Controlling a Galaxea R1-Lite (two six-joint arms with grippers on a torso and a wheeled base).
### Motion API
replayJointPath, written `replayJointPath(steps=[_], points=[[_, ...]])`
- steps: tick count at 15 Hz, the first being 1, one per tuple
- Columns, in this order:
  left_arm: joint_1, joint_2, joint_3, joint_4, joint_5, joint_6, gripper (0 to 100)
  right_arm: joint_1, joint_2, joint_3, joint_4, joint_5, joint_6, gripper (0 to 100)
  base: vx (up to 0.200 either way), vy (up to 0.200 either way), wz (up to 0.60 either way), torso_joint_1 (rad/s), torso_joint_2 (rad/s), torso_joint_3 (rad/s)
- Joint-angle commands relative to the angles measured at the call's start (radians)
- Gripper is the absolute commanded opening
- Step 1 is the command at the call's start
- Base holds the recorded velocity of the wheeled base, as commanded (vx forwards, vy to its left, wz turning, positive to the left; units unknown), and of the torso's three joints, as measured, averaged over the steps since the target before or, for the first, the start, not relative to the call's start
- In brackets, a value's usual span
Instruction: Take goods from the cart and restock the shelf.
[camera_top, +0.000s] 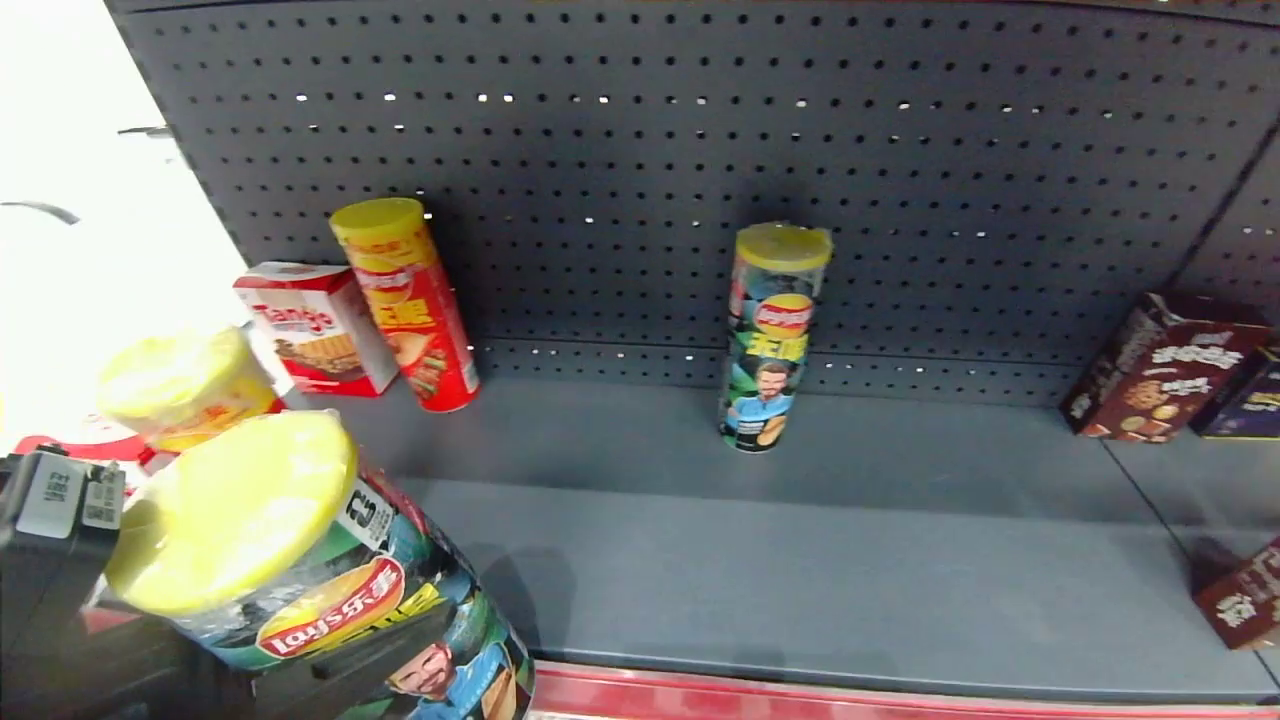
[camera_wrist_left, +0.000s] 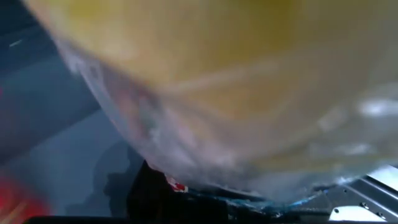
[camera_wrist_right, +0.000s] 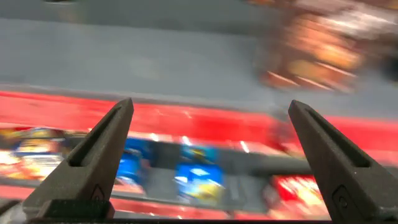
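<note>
Nearest, the left claw (camera_top: 330, 665) is clamped on a can (camera_top: 300, 560) at the shelf's (camera_top: 800, 560) front left corner. The right claw (camera_wrist_right: 211, 106) hangs with its fingers apart. The held can should probably go deep and be set upright beside the matching can (camera_top: 770, 340).

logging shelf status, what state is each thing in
left gripper, shut on held can
held can, lid on
right gripper, open, empty
red can, lid on, standing on shelf
middle can, lid on, upright
red box, closed, standing
</note>
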Motion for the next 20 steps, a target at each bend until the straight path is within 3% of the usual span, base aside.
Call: replayJointPath(steps=[1, 20], points=[[0.001, 0.002, 0.0, 0.0, 0.001, 0.0, 0, 0.0, 0.0, 0.0, 0.0, 0.0, 0.001, 100, 0.0, 0.0, 0.0, 0.0, 0.0, 0.0], [0.003, -0.003, -0.006, -0.002, -0.004, 0.007, 0, 0.001, 0.002, 0.0, 0.003, 0.004, -0.003, 100, 0.0, 0.0, -0.03, 0.0, 0.0, 0.0]])
